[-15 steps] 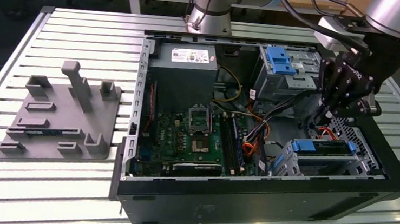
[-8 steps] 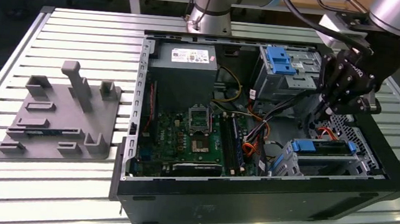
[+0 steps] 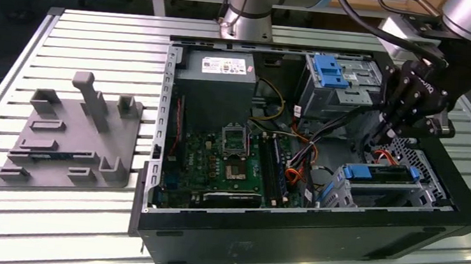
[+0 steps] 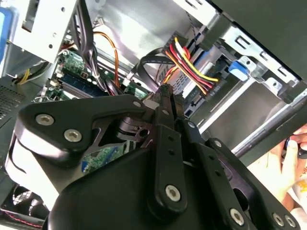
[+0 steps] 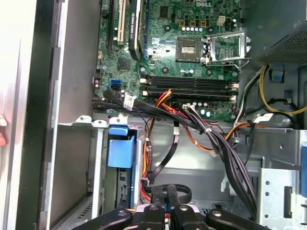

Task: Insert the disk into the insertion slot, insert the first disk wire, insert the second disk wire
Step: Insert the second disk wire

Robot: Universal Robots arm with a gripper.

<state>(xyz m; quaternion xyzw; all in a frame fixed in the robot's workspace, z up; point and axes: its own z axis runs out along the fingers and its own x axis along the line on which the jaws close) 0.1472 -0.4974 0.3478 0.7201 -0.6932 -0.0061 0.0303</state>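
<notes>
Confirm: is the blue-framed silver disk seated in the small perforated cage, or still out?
In. The blue-framed silver disk lies inside the small perforated silver cage in the exterior view, with the black tool just above it.

Disk (image 3: 379, 174), silver w/ bright blue carrier, sits seated in insertion slot (image 3: 414, 186), a perforated silver cage at the case's corner nr exterior view's right. Red/yellow wires (image 4: 192, 64) run to its end.

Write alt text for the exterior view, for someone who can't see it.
A robot arm's black gripper reaches into an open computer case at the exterior view's right, just above the disk in its blue carrier, which sits in the insertion slot, a perforated silver cage. The motherboard lies mid-case; a grey fixture plate rests on the slatted table at the left.
</notes>
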